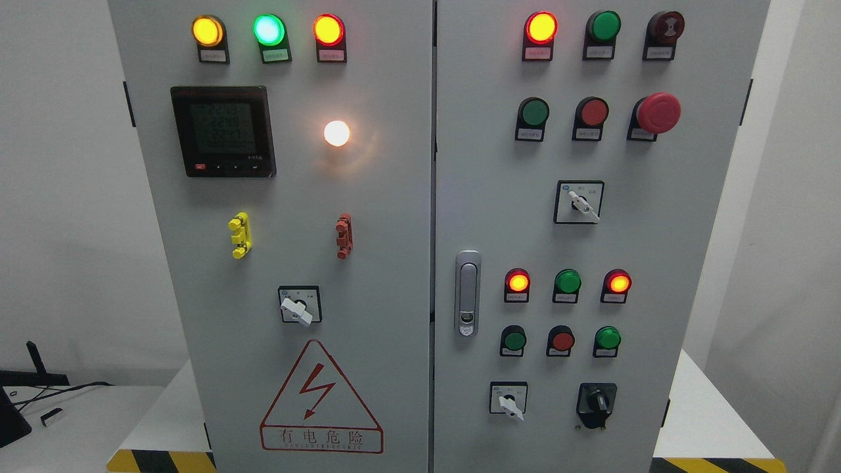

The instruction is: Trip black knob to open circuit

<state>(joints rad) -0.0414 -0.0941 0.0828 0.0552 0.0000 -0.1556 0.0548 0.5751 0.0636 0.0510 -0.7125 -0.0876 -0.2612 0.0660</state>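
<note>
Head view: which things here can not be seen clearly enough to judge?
- Both robot hands: outside the head view entirely.
- Labels under the lamps, for example below the green lamp: print too small.
- Meter display: digits blurred.
- Black knob: position markings too small to read.
- Cabinet base: cut off by the bottom edge.

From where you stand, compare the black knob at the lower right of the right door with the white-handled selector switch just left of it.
The black knob is all black on a black plate; the white-handled selector switch has a white lever on a white plate with a black frame. The black knob's grip stands about upright, while the selector's lever slants down to the right. Both are rotary controls in the bottom row of the right door. No robot hand is in view.
</note>
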